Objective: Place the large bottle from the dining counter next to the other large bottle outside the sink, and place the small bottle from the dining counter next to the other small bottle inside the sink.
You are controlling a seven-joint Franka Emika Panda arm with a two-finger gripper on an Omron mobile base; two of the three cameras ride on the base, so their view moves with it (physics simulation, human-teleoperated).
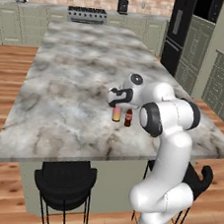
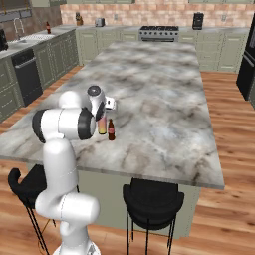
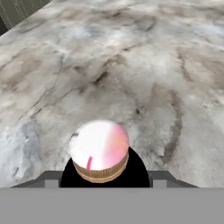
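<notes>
My pincer (image 1: 116, 104) straddles the pink-orange bottle (image 1: 116, 114) on the tabletop (image 1: 61, 93), grip uncertain; the small brown bottle (image 1: 128, 118) at its 3 o'clock could topple if I swing wide.

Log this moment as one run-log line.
phase: grasp approach | gripper over large bottle, jaws unclear | small bottle beside it | both on dining counter

White arm folds forward, elbow bent, wrist pointing downward, jaws hidden
</notes>
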